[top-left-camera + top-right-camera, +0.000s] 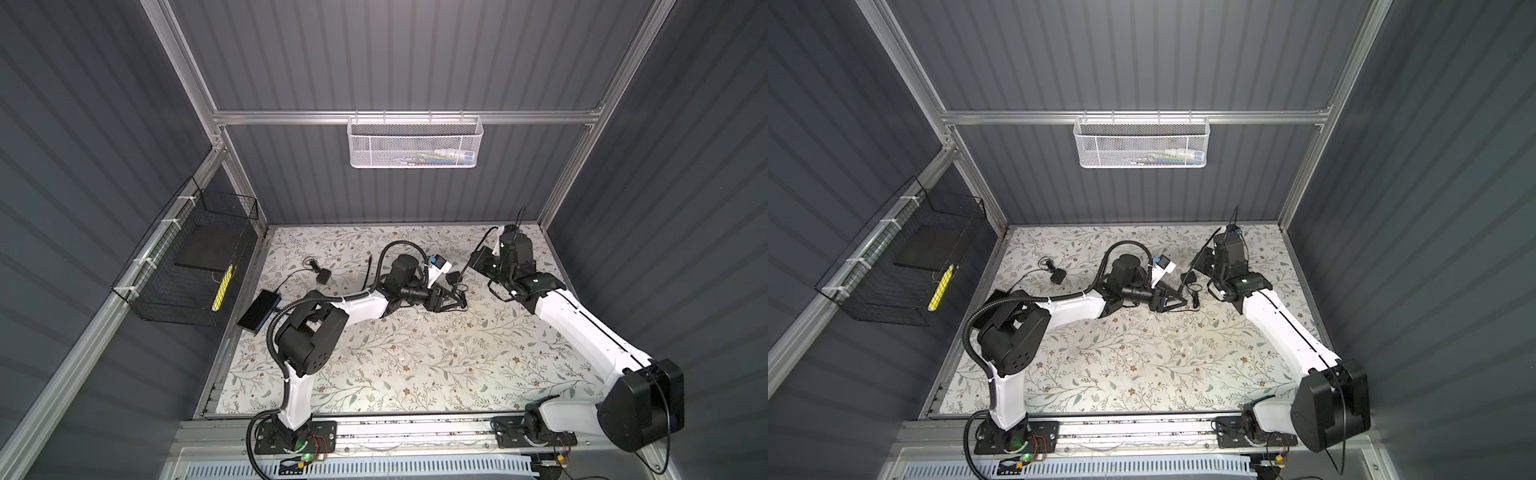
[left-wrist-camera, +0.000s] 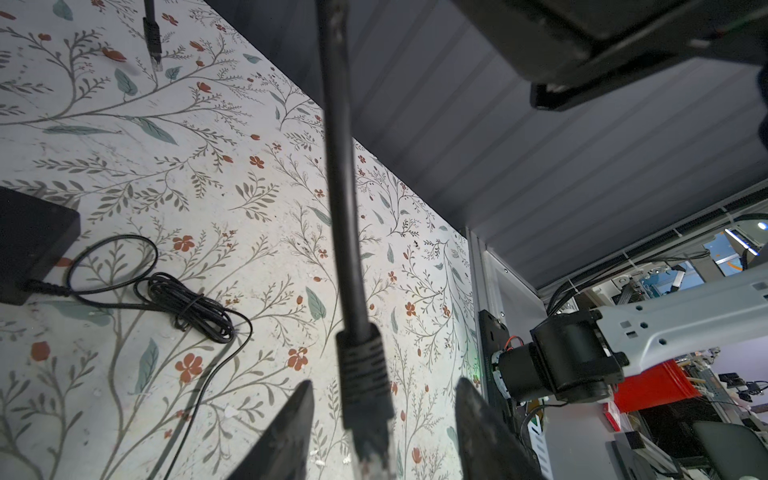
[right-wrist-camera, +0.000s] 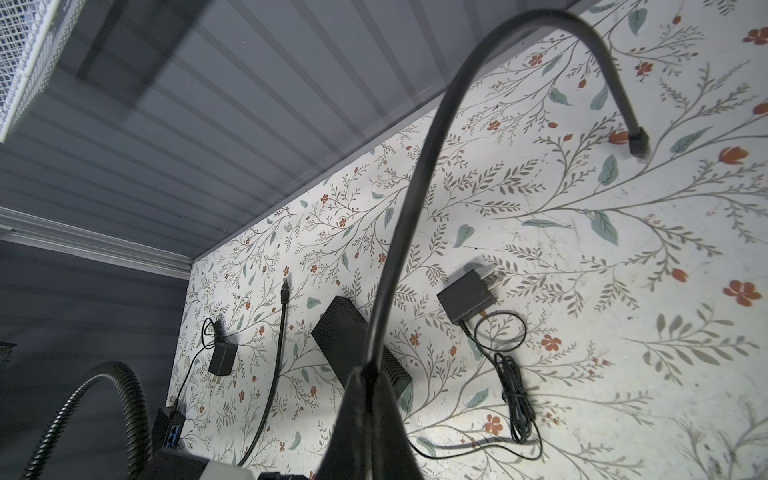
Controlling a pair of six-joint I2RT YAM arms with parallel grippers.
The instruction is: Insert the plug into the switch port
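Observation:
A black cable hangs down with its plug [image 2: 368,407], clear tip lowest, between the fingers of my left gripper [image 2: 384,382]. That gripper is open, with a gap on each side of the plug. In a top view the left gripper [image 1: 457,297] is mid-table. My right gripper [image 3: 365,372] is shut on the same cable [image 3: 399,249] higher up. The cable's other end [image 3: 638,141] arches over and hangs above the table. The switch [image 1: 259,309], a flat black box with a blue side [image 3: 173,432], lies at the table's left edge, far from both grippers. Its port is too small to make out.
A power adapter [image 3: 465,297] with a coiled cord [image 3: 515,399] lies beside the left gripper. A ribbed black box [image 3: 357,345], a second adapter [image 1: 323,276] and a loose cable [image 3: 278,353] lie further left. A white mesh basket [image 1: 415,141] and a black wire basket [image 1: 187,262] hang on the walls.

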